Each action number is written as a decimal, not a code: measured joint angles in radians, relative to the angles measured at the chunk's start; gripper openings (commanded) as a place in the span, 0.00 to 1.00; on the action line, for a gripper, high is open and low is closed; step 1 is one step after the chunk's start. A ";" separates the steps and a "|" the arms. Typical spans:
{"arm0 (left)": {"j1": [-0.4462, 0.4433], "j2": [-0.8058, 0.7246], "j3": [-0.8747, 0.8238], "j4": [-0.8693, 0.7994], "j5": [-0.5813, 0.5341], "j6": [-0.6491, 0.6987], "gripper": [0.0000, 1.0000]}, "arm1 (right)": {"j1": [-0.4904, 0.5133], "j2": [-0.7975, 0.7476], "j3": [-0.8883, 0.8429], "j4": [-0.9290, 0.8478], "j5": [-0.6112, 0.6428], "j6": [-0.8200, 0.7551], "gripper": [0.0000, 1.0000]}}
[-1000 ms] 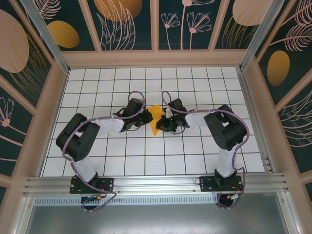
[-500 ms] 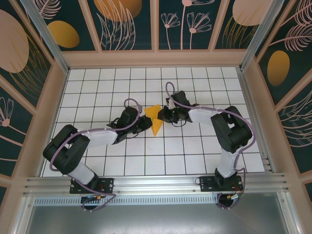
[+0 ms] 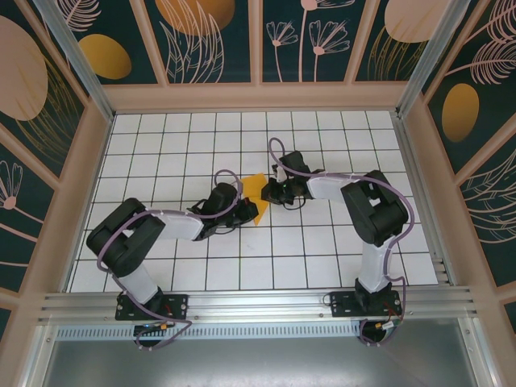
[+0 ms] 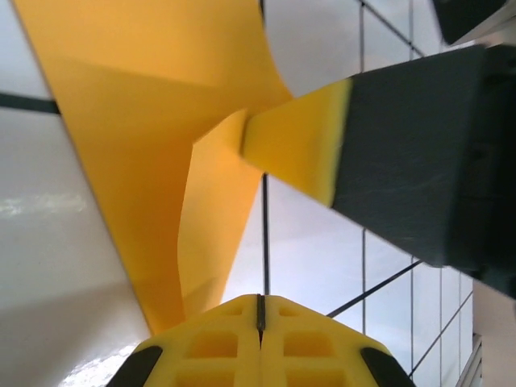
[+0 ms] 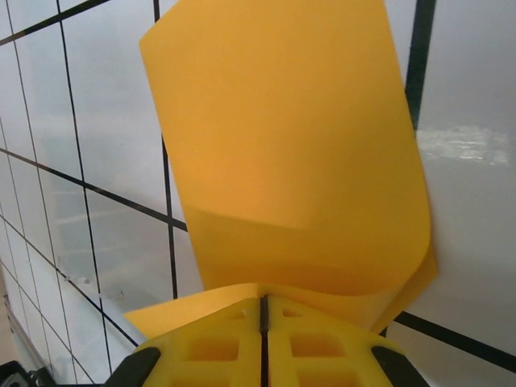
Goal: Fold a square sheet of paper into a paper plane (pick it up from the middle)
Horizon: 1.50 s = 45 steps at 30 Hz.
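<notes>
The square sheet of paper (image 3: 255,189) is a creased orange shape on the white tiled floor, between my two grippers. My left gripper (image 3: 242,208) is at its left edge and my right gripper (image 3: 267,193) at its right edge. In the left wrist view the left gripper (image 4: 260,302) is shut with nothing in its seam. The paper (image 4: 145,121) rises just left of it, and a yellow pad of the right gripper's fingers (image 4: 298,145) touches a raised flap. In the right wrist view the shut right gripper (image 5: 264,302) presses its tip against the curled paper (image 5: 290,145).
The white tiled floor (image 3: 322,258) with its black grid lines spreads around the paper. Dark leaf-patterned wall panels (image 3: 48,121) in wooden frames enclose it on three sides. An aluminium rail (image 3: 258,302) runs along the near edge by the arm bases.
The left arm swung out low to the left and has come back in toward the paper. The right gripper has shifted a little. The paper's outline is much the same.
</notes>
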 measured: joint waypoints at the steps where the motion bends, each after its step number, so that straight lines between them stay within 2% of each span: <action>1: -0.002 0.013 0.005 -0.001 0.000 0.000 0.04 | 0.000 0.000 0.000 -0.002 0.003 0.000 0.09; 14: -0.003 0.086 0.049 -0.054 -0.005 -0.004 0.01 | -0.031 0.016 0.000 -0.040 0.047 0.023 0.07; 25: -0.004 0.096 0.082 -0.103 -0.005 -0.004 0.00 | -0.013 -0.044 -0.015 -0.008 0.024 0.024 0.05; 35: -0.004 0.096 0.086 -0.114 -0.008 -0.004 0.00 | 0.006 0.001 -0.054 0.015 -0.011 0.030 0.03; 39: -0.006 0.096 0.093 -0.130 -0.012 -0.004 0.00 | -0.018 0.005 -0.055 0.024 -0.029 0.022 0.03; 45: -0.010 0.096 0.093 -0.138 -0.022 -0.004 0.00 | -0.122 0.019 -0.054 0.065 -0.042 -0.011 0.03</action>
